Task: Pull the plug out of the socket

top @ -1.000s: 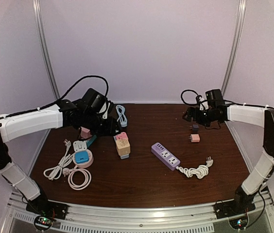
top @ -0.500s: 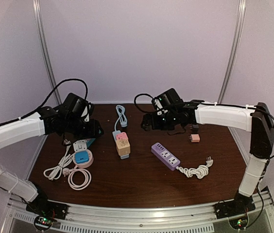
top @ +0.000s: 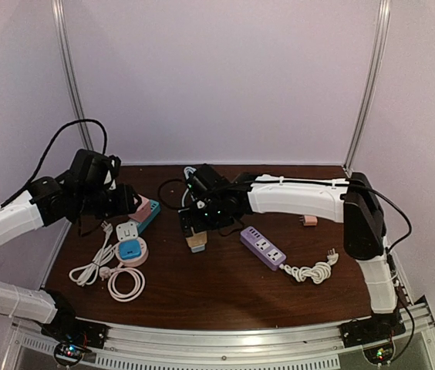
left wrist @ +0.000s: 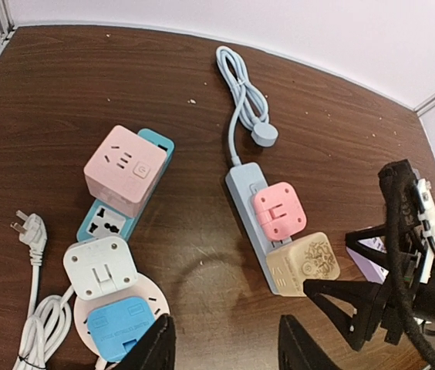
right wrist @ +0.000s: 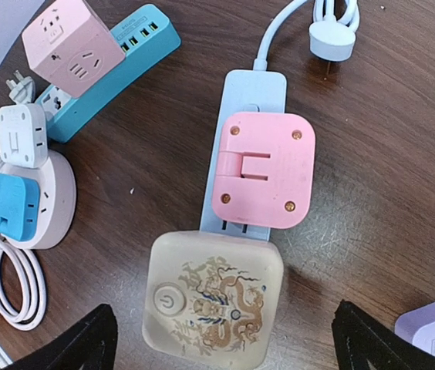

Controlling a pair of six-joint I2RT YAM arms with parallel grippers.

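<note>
While spread wide above the beige plug, the right gripper is seen empty. The left gripper is seen half open, also empty.

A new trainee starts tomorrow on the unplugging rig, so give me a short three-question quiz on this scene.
1. True or false: the right gripper is shut on the beige adapter.
2. Which base carries the pink cube? A teal strip; B purple strip; C round socket.
3. How many adapters sit on the pale blue strip?
Key: 1 false; 2 A; 3 two.
</note>
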